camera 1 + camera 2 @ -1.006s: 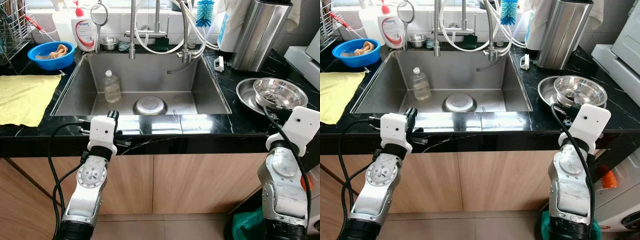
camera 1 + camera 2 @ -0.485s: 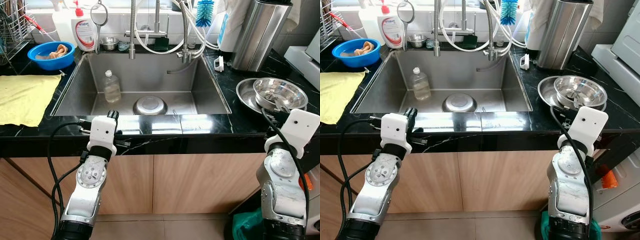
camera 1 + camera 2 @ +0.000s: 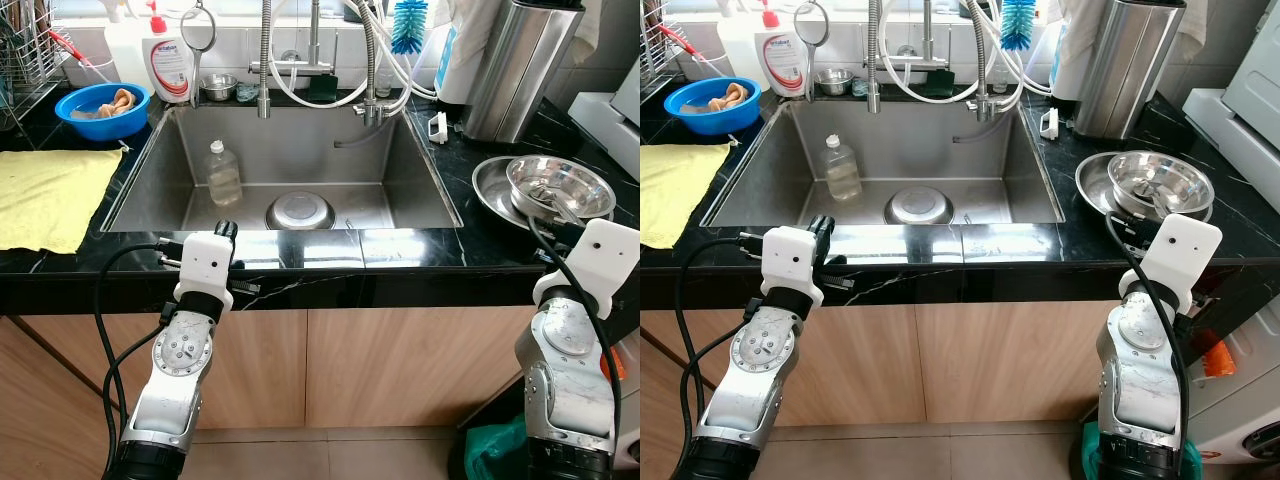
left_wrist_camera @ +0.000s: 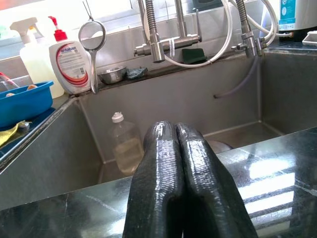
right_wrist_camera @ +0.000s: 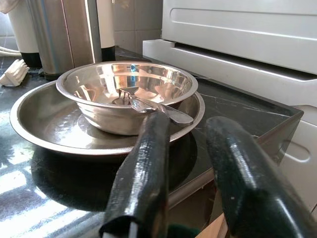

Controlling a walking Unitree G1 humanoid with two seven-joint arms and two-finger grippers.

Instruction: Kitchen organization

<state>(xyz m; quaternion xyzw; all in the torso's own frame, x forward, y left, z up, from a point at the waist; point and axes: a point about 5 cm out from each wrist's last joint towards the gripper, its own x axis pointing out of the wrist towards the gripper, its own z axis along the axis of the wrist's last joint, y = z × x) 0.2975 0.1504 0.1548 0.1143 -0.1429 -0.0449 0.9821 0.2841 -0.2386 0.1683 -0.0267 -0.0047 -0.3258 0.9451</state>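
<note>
A steel bowl (image 3: 560, 185) with a fork (image 5: 148, 105) in it stands on a steel plate (image 3: 492, 190) on the black counter to the right of the sink (image 3: 400, 180). My right gripper (image 5: 190, 124) is open just in front of the plate, at the counter's front edge, with nothing between its fingers. In the sink lie a clear plastic bottle (image 3: 224, 175) and an upturned steel bowl (image 3: 300, 211). My left gripper (image 4: 174, 126) is shut and empty, resting over the counter's front edge before the sink, pointing at the bottle.
A yellow cloth (image 3: 50, 195) and a blue bowl (image 3: 100, 108) are on the left counter. A detergent bottle (image 3: 171, 62) and taps stand behind the sink. A tall steel canister (image 3: 515, 65) and a white appliance (image 3: 615, 120) stand at the back right.
My right wrist has shifted slightly near the plate. The left arm and the other objects have stayed put, but the fork has shifted in the bowl.
</note>
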